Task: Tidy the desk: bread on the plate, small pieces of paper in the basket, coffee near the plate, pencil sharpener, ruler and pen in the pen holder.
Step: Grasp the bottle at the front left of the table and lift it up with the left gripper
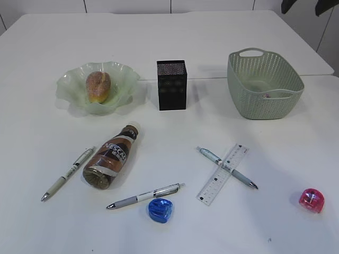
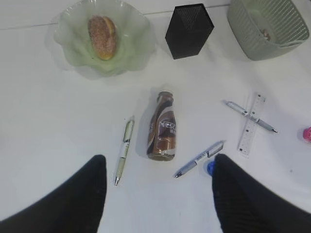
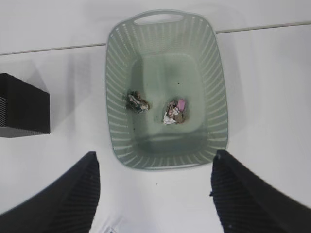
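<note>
coffee bottle (image 1: 109,158): the label has big white letters that look like "NESCAFE" (part of the word curves out of sight)
ruler (image 1: 223,174): tiny marks and numbers run along it, too small to read
pens: small print on the one left of the bottle (image 1: 68,174), too small to read
other things: no words to read

White worktop (image 1: 47,227) has a green plate (image 1: 71,87), black pen holder (image 1: 171,84) and basket (image 1: 265,84) along the back. Up front: coffee bottle (image 1: 111,157) on its side, three pens (image 1: 68,174) (image 1: 145,196) (image 1: 226,167), one lying across the ruler (image 1: 223,174), plus blue (image 1: 160,210) and pink (image 1: 311,200) sharpeners.
</note>
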`<state>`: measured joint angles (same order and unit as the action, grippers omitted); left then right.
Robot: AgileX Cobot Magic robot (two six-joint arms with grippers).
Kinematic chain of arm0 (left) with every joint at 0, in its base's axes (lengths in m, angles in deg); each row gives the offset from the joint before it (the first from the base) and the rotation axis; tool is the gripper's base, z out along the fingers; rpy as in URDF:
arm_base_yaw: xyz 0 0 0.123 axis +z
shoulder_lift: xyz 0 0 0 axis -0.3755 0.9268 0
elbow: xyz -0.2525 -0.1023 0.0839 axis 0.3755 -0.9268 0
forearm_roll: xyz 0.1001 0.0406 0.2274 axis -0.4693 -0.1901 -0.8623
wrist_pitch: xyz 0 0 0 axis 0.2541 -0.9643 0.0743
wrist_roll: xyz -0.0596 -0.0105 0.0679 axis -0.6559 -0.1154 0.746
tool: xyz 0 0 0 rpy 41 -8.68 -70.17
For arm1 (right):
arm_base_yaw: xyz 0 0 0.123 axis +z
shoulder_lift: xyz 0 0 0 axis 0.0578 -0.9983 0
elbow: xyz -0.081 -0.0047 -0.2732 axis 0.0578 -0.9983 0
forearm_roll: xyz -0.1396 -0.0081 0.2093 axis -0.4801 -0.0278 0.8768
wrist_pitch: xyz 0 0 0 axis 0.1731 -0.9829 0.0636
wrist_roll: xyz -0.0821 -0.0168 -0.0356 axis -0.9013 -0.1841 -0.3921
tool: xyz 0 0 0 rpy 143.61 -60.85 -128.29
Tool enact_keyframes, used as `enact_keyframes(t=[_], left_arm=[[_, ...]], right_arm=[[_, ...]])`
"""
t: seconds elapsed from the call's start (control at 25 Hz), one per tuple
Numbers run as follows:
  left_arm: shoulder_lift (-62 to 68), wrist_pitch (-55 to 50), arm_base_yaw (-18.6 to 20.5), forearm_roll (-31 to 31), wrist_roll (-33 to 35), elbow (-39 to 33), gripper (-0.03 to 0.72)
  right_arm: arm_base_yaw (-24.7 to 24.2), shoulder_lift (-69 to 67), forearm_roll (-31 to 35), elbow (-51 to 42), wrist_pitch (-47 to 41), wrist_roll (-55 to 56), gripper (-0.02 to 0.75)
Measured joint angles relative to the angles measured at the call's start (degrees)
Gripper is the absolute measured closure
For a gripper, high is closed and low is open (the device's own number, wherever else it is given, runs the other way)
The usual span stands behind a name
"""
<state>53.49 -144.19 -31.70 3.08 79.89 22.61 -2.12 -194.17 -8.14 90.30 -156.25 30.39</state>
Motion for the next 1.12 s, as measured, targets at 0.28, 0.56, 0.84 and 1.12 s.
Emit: enact_keyframes(t=[0.28,0.56,0.84,1.12], left_arm=[[8.2,0.0,-2.4,0.4,1.3,0.0,0.199],[19.4,0.2,-8.3,-3.7,1.6,0.0,0.195],[31.8,0.6,-12.4,-6.7,1.8,5.7,0.193],[43.0,1.3,-12.5,-7.1,1.8,12.6,0.193]], right_arm=[[0.0,12.1,2.7,-13.2,-0.1,0.0,0.186],[0.0,23.6,3.3,-29.9,-0.1,0.0,0.186],[0.0,27.2,3.5,-36.0,-0.1,0.0,0.186],[0.0,35.0,7.9,-47.7,0.0,0.0,0.186]])
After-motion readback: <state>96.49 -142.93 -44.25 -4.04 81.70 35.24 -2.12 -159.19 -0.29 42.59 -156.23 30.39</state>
